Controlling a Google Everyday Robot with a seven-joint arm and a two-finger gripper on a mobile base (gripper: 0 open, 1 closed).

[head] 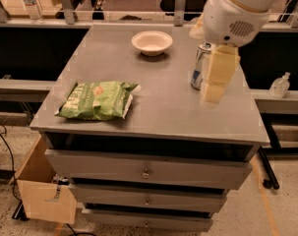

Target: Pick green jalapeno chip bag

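Green jalapeno chip bag [97, 100] lies front-left on grey worktop [163, 109]; gripper [212, 90] hangs over drink can [199, 63], well apart; cannot tell its grasp.

Green jalapeno chip bag [97, 100]: puffy, lt-green, lying flat, front-left of table [188, 117]; tool [212, 93] hangs well apart, opposite side.

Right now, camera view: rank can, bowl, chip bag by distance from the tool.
The tool hangs over the right of the table.
1. Can, just behind it, right.
2. White bowl, back centre.
3. Green jalapeno chip bag, front left.
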